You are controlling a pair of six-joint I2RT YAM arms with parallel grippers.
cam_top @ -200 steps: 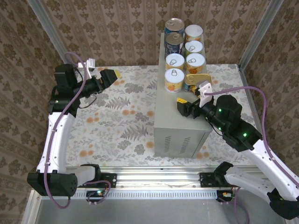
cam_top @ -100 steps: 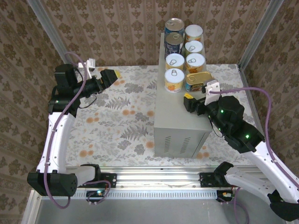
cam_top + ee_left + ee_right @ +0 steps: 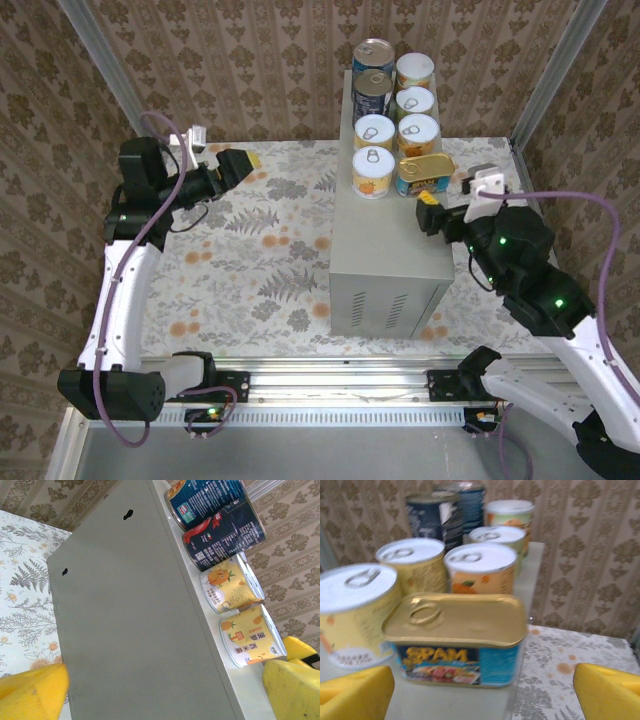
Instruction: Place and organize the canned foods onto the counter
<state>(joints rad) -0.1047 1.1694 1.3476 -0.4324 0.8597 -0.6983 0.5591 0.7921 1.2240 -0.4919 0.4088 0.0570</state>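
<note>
The flat gold-lidded tin [image 3: 457,640] stood upright on the counter [image 3: 445,702]. The right gripper [image 3: 480,697] was spread wide in front of it, its yellow fingertips [image 3: 355,697] clear of the tin. One yellow can [image 3: 355,610] stood just beside its left end. Four more white-lidded cans [image 3: 482,567] and two dark blue cans [image 3: 430,512] stood behind it.

Brown wallpaper [image 3: 250,60] with leafy shapes covers the walls. The table [image 3: 250,270] is white with orange flowers and grey leaves. Silver posts [image 3: 102,60] stand at the corners.
</note>
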